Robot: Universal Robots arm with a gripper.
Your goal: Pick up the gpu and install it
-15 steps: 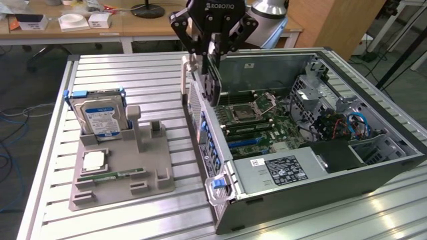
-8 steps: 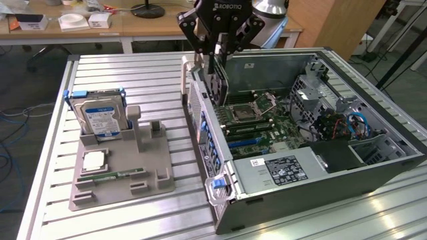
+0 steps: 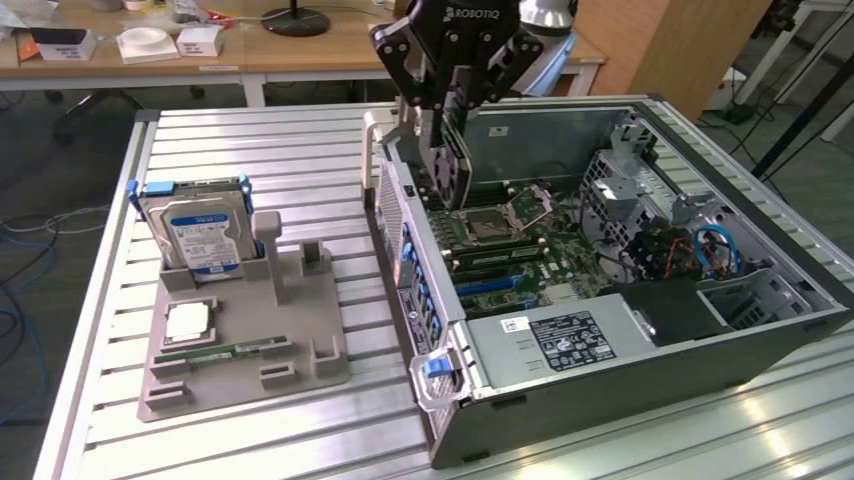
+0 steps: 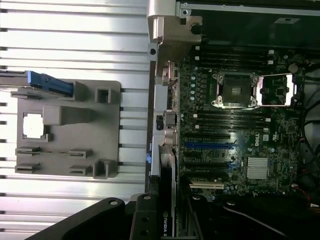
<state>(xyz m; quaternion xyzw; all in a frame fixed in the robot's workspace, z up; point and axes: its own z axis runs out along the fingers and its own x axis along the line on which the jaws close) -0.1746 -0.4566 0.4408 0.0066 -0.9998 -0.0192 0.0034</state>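
one gpu (image 3: 451,165), one hard drive (image 3: 200,235), one case (image 3: 561,410)

A slatted metal table (image 3: 267,150) is lit brightly from above. Behind it, a wooden desk (image 3: 307,55) and cabinet (image 3: 681,45) are seen. What may be cables (image 3: 27,228) are strewn over the dark floor (image 3: 40,140).
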